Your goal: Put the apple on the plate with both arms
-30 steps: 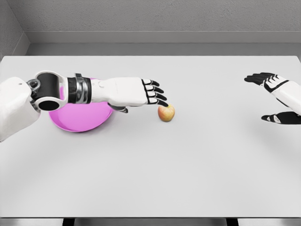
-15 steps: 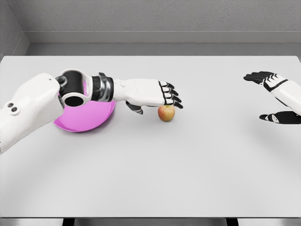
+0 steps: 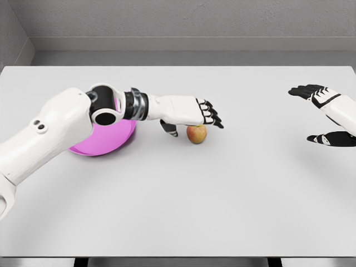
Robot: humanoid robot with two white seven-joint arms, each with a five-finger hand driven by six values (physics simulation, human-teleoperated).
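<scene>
A small red-yellow apple [image 3: 196,134] lies on the white table near the middle. My left hand [image 3: 194,119] hovers over it with the fingers stretched past its top and the thumb hanging down on its left side; the fingers are spread and hold nothing. The pink plate [image 3: 105,142] sits at the left, partly hidden behind my left forearm and elbow. My right hand [image 3: 314,93] hangs open at the far right edge, well away from the apple.
The white table [image 3: 222,194] fills the view, with a grey wall behind its far edge. A dark shadow of the right hand [image 3: 331,139] falls on the tabletop at the right.
My left arm has reached further right: the hand went from beside the apple to over it, thumb lowered on its left. The apple, plate and right hand stayed put.
</scene>
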